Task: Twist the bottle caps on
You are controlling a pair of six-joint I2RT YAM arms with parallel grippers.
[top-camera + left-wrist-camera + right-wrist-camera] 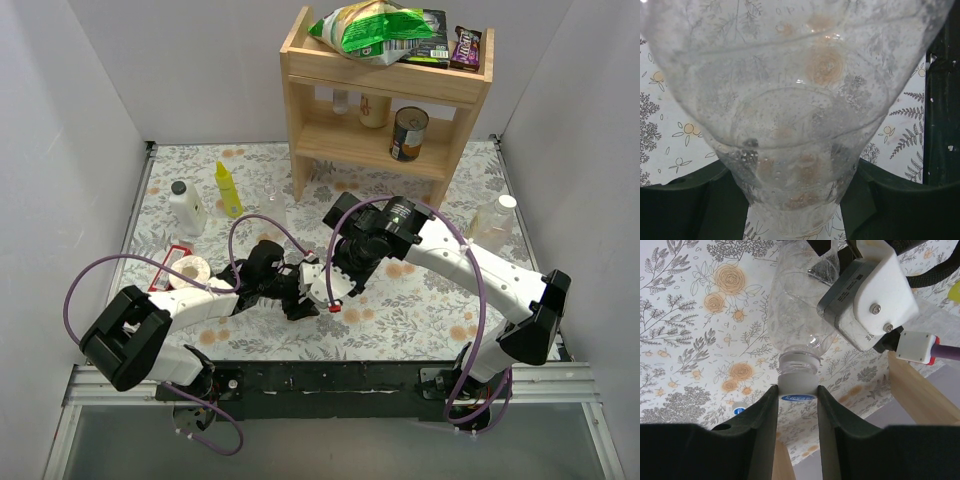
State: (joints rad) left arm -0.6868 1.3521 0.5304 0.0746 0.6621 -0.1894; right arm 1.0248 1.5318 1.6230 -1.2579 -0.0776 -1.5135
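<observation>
My left gripper (795, 202) is shut on the body of a clear bottle (795, 100), which lies tilted above the floral table between the two arms. My right gripper (797, 396) is shut on the white cap (797, 389) with a blue label, which sits on that bottle's neck (799, 362). In the top view the left gripper (293, 292) and right gripper (336, 278) meet at the table's middle front, and the bottle is mostly hidden there. A small blue-topped cap (739, 408) lies on the table. A larger clear bottle (493, 224) with a white cap stands at the right.
A wooden shelf (385, 95) with a can and snack bags stands at the back. A yellow squeeze bottle (229, 190) and a white black-capped bottle (186, 208) stand back left, with a slim clear bottle (272, 207) near them. A tape roll (190, 270) lies by the left arm.
</observation>
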